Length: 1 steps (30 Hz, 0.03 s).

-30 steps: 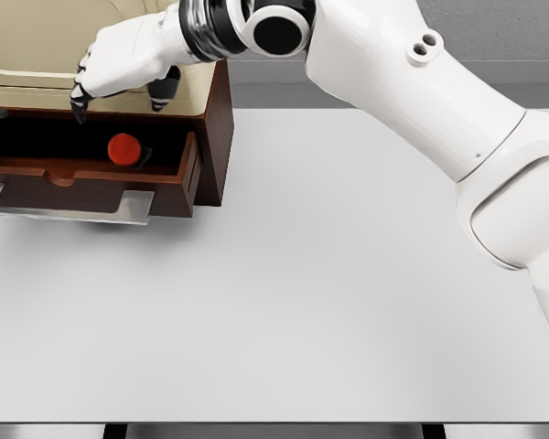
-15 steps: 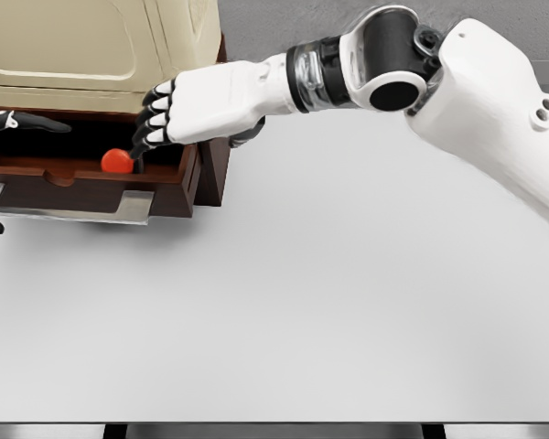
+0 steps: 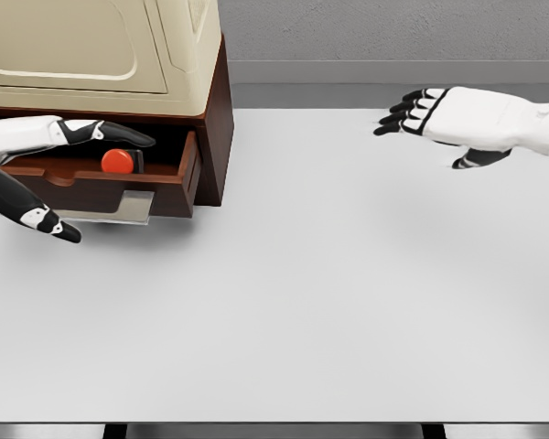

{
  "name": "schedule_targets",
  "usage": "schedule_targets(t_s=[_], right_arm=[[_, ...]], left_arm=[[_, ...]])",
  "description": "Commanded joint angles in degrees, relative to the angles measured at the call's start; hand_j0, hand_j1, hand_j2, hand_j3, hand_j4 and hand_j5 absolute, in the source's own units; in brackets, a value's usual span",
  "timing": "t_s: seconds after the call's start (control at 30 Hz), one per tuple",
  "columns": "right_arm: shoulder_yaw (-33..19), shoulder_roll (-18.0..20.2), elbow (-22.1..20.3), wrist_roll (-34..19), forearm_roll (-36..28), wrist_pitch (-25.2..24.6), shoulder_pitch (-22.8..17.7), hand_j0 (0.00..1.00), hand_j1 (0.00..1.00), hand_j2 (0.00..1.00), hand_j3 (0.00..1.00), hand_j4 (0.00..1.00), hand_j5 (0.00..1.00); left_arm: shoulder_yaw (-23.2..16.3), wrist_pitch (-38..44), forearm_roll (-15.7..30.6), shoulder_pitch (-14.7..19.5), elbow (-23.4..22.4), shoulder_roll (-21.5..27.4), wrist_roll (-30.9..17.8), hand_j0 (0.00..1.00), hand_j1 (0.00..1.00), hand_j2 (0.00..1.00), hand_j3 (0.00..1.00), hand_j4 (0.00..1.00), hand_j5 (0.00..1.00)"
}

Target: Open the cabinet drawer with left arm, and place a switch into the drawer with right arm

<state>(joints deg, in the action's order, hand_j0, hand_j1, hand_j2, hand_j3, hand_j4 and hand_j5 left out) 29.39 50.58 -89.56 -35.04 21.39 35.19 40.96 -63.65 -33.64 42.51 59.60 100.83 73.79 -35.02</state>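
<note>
The drawer of the cabinet stands pulled out, and the switch, red-capped, lies inside it near the right end. The placing step looks done. The right hand hovers over the desk well apart from the cabinet, fingers loosely extended and holding nothing. The left hand sits at the drawer front, fingers spread above and below it, gripping nothing. What remains, by this reading, is only for both arms to clear away.

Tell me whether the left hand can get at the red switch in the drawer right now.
Probably yes: the left hand is open at the drawer, a finger reaching over it near the switch, and nothing covers it.
</note>
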Motion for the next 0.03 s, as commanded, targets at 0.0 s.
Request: schedule_targets(t_s=[0.0], right_arm=[[-0.4,1.8,0.3,0.0,-0.4,-0.2,0.0,1.0,1.0,1.0,1.0,1.0,1.0]], left_arm=[[0.1,0.2,0.4,0.0,0.0,-0.5,0.0,1.0,1.0,1.0,1.0,1.0,1.0]])
